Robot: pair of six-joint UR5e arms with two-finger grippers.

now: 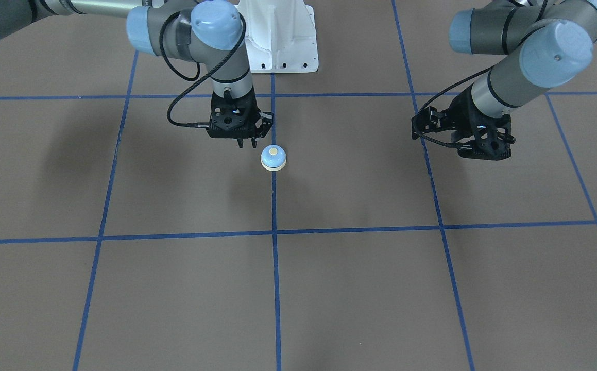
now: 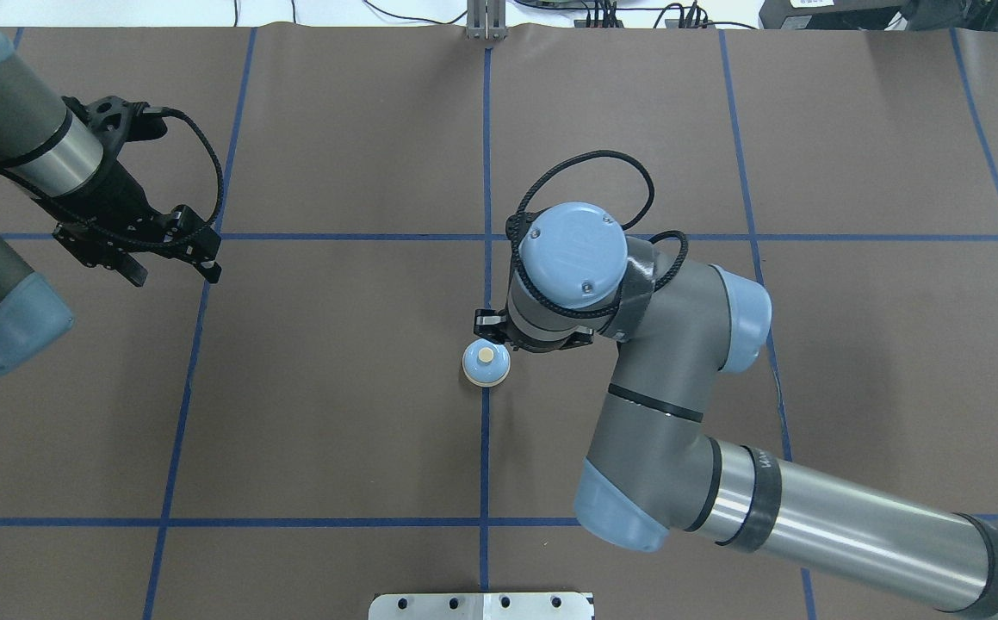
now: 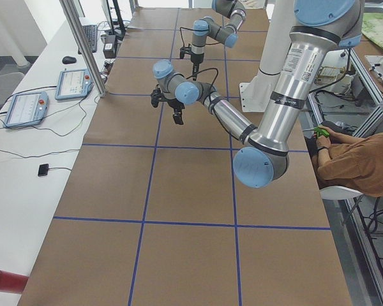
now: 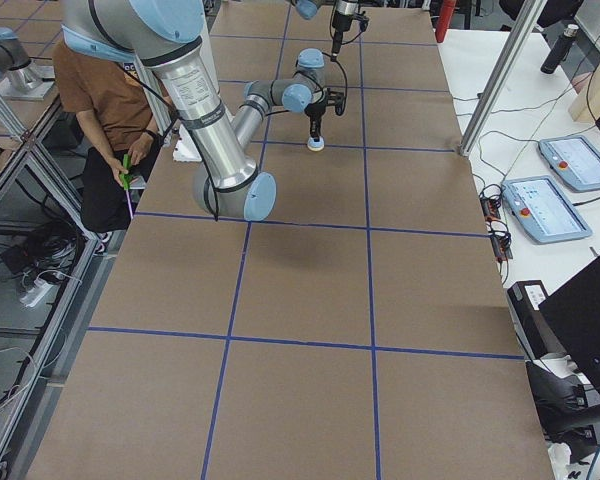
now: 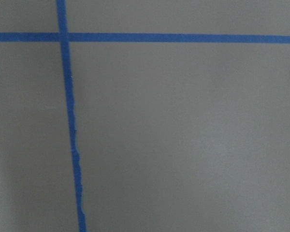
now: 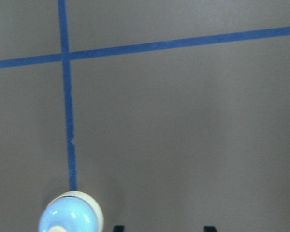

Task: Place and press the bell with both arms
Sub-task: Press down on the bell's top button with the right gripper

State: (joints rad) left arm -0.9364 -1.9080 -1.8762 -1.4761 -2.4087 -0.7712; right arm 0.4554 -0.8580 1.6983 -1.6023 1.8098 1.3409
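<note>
a: where's the bell [image 2: 486, 362]?

b: upright on the brown table [image 2: 335, 413], cream button up, right on the long blue tape line [image 2: 484, 448] that runs down the middle. nothing is holding it.

a: and the right gripper [image 1: 246, 143]?

b: just beside it. in the front-facing view it sits at about 10 o'clock from the bell, with a small gap between them. from overhead the wrist covers most of it and lies at about 2 o'clock from the bell.

a: fingers?

b: spread, with nothing between them. the right wrist camera shows two black fingertips [image 6: 209, 228] apart at the bottom edge, around 6 o'clock, only bare table between. the bell is off to the 7 o'clock corner of that view, outside the nearer tip.

a: left gripper [image 2: 173, 275]?

b: well apart from the bell, between 9 and 10 o'clock from it in the overhead view. its two fingers are parted too and carry nothing. its wrist camera sees only table and crossing tape.

a: anything else?

b: the white pedestal [image 1: 283, 41], at 12 o'clock from the bell in the front-facing view.
</note>
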